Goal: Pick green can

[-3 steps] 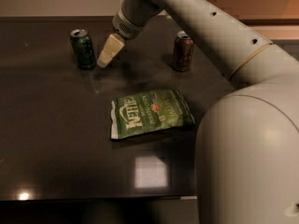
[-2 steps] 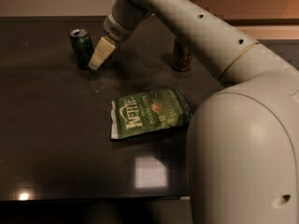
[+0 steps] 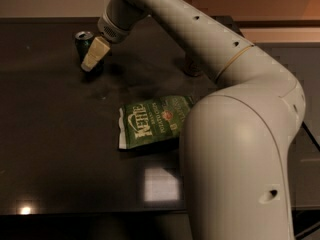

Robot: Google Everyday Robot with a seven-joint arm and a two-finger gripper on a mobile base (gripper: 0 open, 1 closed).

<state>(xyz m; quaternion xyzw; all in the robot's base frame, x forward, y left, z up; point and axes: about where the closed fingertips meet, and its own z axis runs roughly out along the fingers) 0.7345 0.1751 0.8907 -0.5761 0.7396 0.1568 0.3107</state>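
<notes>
Green can [image 3: 81, 41] upright at far left of surface [image 3: 50, 149]; tool [image 3: 95, 54] overlapping it, grip state indiscernible; likely light, stiff, slippery metal, best clasped mid-wall

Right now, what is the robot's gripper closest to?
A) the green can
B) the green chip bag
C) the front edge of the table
A: the gripper overlaps the green can in the camera view, while the chip bag lies well apart from it, nearer the camera.
</notes>
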